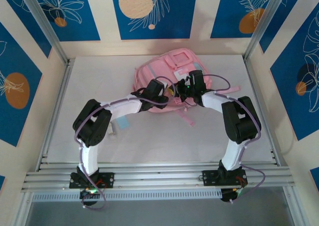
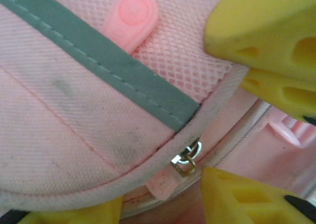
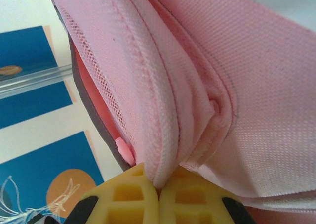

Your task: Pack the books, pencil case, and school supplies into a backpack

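The pink backpack (image 1: 169,69) lies at the back middle of the table. My right gripper (image 3: 159,184) is shut on a folded seam of the backpack's (image 3: 207,85) pink fabric and mesh, at its near edge (image 1: 185,90). My left gripper (image 2: 160,204) is open just beside it (image 1: 170,94), its yellow fingers (image 2: 242,197) either side of the metal zipper slider (image 2: 186,160) and its pink pull tab (image 2: 162,185), not touching them. The right gripper's yellow fingers (image 2: 266,36) show at the upper right. Two school supplies, a light-blue square (image 1: 123,122) and a small white piece (image 1: 113,129), lie by the left arm. Books and pencil case are out of view.
A grey-blue trim band (image 2: 113,66) and a round pink rubber tab (image 2: 132,17) cross the backpack's front. Pink straps (image 1: 185,117) trail toward the near side. Metal frame rails (image 1: 55,111) border the table, with patterned blue walls behind.
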